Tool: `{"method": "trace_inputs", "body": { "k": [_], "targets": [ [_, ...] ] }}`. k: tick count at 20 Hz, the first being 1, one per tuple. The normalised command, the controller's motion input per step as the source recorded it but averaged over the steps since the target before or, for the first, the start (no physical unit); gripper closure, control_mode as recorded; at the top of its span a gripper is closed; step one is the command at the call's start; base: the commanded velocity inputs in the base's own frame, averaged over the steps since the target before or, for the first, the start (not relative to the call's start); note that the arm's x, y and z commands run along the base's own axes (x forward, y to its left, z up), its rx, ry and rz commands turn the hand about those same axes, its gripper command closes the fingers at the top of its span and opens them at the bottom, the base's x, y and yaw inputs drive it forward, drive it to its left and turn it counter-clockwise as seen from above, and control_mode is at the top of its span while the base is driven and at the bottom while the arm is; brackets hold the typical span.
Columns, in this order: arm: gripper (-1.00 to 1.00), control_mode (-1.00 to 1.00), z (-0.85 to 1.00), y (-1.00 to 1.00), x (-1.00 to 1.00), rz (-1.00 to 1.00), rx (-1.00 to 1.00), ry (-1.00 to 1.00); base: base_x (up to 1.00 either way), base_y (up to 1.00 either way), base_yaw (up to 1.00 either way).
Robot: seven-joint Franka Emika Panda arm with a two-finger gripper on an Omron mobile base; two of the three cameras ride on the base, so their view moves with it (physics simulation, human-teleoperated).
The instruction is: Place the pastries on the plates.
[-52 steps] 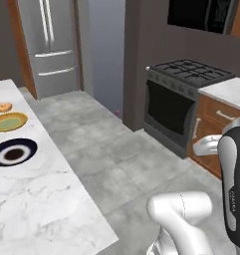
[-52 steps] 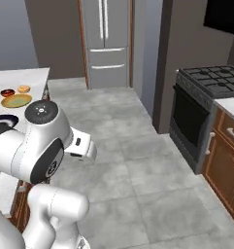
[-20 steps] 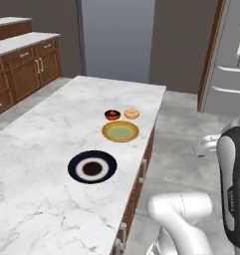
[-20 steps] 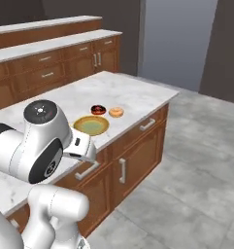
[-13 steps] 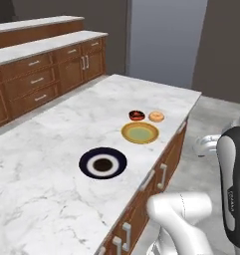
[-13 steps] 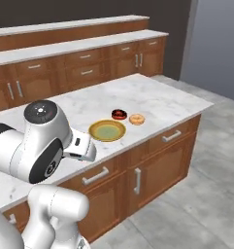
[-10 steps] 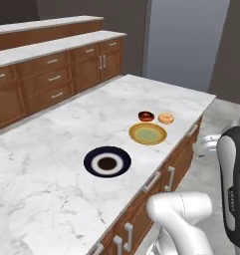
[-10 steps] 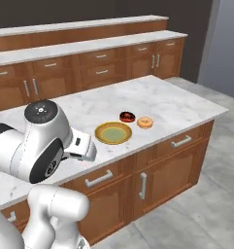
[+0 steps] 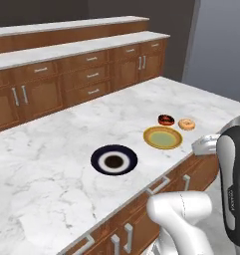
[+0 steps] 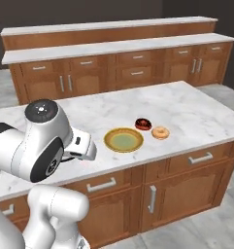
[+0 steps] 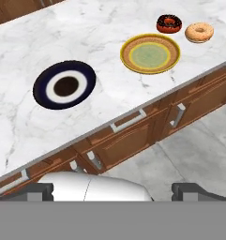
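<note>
While both doughnuts sit bare on the marble and both plates lie empty, the task reads as not yet begun: the step in hand looks like the approach, arm tucked back over the base and nothing reached for. Room first: a run of brown wooden cabinets (image 9: 76, 79) with a pale raised ledge along the far wall, grey tiled floor (image 10: 206, 228) at the island's end. The white marble island counter (image 9: 47, 164) fronts the robot, drawers with metal handles below its edge. On it, the dark navy plate (image 11: 64, 85) with its white ring lies apart toward the left; the golden-yellow plate (image 11: 150, 53) with pale green centre lies near the front edge. Just beyond that plate, close side by side, rest the chocolate doughnut (image 11: 169, 23) and the tan glazed doughnut (image 11: 199, 32), neither touching the plate. The gripper (image 11: 116, 190) hangs off the counter's front with its jaws spread wide, holding nothing. Next move, as I judge it: reach out over the yellow plate, drop onto one ring and pinch it across.
</note>
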Motion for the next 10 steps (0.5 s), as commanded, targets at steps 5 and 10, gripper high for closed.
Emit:
{"method": "trace_inputs", "body": {
  "k": [5,10],
  "targets": [
    [-1.0,1.0,0.0,0.0,0.0,0.0,0.0,0.0,-0.02,-0.67,0.33],
    [-1.0,1.0,0.0,0.0,0.0,0.0,0.0,0.0,-0.04,-0.66,0.32]
  ]
}}
